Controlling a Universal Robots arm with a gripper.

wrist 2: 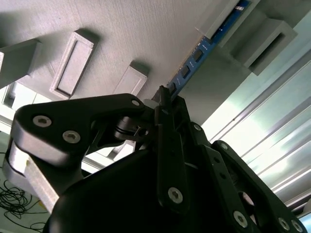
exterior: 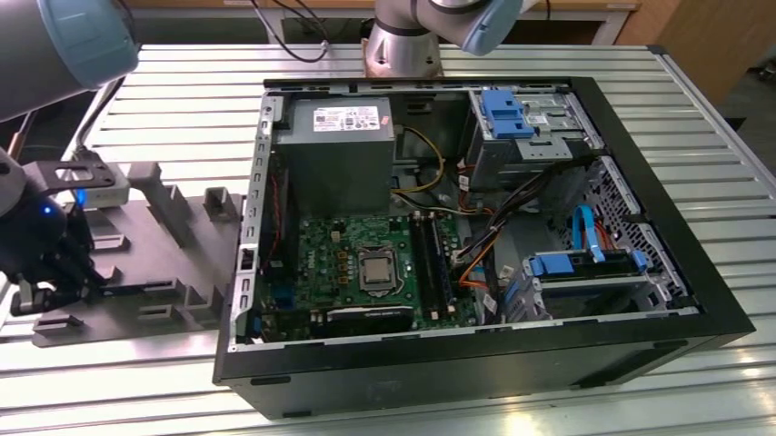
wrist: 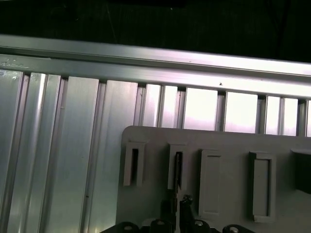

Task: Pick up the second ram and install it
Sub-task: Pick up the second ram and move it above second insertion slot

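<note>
Currently the gripper (exterior: 49, 263) hangs low over the grey holder tray (exterior: 158, 236) at the exterior view's left, well apart from the open computer case (exterior: 485, 372) that lies on its side on the slatted aluminium table (exterior: 182, 82).

In the second wrist view the black fingers (wrist 2: 167, 136) are drawn close together, and the gripper (wrist 2: 165, 97) pinches the near end of the second ram (wrist 2: 204, 48). This dark-blue stick with its row of black chips stands on edge and runs away from the fingertips along the tray (wrist 2: 121, 39), its far end between two raised grey blocks. It sits in the tray, not in the computer.

In the first wrist view the gripper (wrist: 177, 206) has only a narrow gap between its tips, right at one of the tray's (wrist: 233, 145) upright slots.

Inside the case, the green motherboard (exterior: 363, 254) lies below the grey power-supply box (exterior: 333, 154). The long black memory slots (exterior: 431, 263) run along the board's edge on the exterior view's right, beside a bundle of coloured cables.
</note>
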